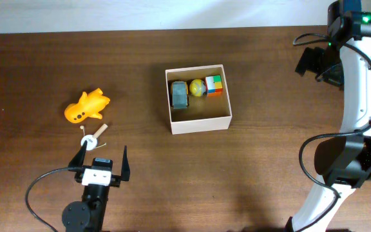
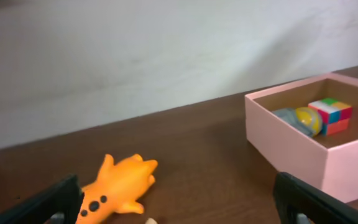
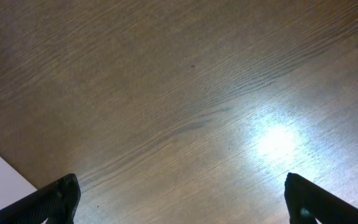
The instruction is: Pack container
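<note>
Overhead view's evenly lit & pretty sharp, w/ faint soft shadows on the dark tabletop (image 1: 44, 64) near the bottom. Right wrist cam has a big white glare blob on the wood, grain still crisp. Left wrist pic is soft, esp the orange toy (image 2: 120, 183) up close, and the container (image 2: 303, 149) looks pinkish.

1. container (image 1: 201, 124) – far end taken: grey car (image 1: 180, 95), yellow ball (image 1: 197, 87) and colour cube (image 1: 214, 85) in a row. Floor on the arms' side of ball and cube is bare; I can drop in from above there. Walls bar any side entry.
2. orange toy (image 1: 87, 106) – open table (image 1: 269, 96) on most sides.
3. Small white-and-wood piece (image 1: 94, 136) – just ahead of L gripper (image 1: 104, 152), near one fingertip, close to orange toy; tight spot.
4. Lane btwn orange toy and container – I see nothing in the way.
5. R gripper (image 3: 182, 199) – jaws wide, only bare wood below.
</note>
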`<state>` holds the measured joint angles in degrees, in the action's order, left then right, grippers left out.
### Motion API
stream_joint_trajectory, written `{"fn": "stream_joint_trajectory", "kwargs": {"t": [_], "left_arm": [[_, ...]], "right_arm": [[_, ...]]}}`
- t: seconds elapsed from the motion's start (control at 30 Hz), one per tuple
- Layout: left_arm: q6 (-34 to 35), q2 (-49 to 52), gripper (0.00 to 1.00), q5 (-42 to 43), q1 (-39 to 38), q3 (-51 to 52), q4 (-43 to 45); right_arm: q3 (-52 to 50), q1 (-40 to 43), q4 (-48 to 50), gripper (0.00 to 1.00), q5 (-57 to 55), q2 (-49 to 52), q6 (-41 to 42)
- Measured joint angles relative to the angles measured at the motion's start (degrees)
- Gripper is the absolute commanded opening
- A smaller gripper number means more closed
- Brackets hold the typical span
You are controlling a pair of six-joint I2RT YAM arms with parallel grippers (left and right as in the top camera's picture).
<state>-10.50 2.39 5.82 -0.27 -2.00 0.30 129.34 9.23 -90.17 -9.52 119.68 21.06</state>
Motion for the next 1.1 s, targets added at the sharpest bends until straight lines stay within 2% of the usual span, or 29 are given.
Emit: {"fn": "stream_joint_trajectory", "kwargs": {"t": [0.17,0.37,0.6,0.7,1.1], "left_arm": [[1.8,12.0,0.99,0.3,0.9,-11.1,-5.3],[2.6,39.1,0.99,4.8,3.1,-40.3,-18.6],[2.8,65.4,0.99,7.3,3.4,-65.5,-34.0],[2.9,72.6,0.99,8.0,3.4,-69.3,-36.5],[2.9,87.5,1.0,9.3,3.4,-69.6,-35.4]], "right_arm": [[0.0,0.0,0.0,0.99,0.2,0.0,0.0],[0.0,0.0,-0.1,0.99,0.4,0.0,0.0],[0.0,0.0,-0.1,0.99,0.4,0.0,0.0],[0.0,0.0,0.0,0.99,0.4,0.0,0.0],[0.0,0.0,0.0,0.99,0.4,0.0,0.0]]}}
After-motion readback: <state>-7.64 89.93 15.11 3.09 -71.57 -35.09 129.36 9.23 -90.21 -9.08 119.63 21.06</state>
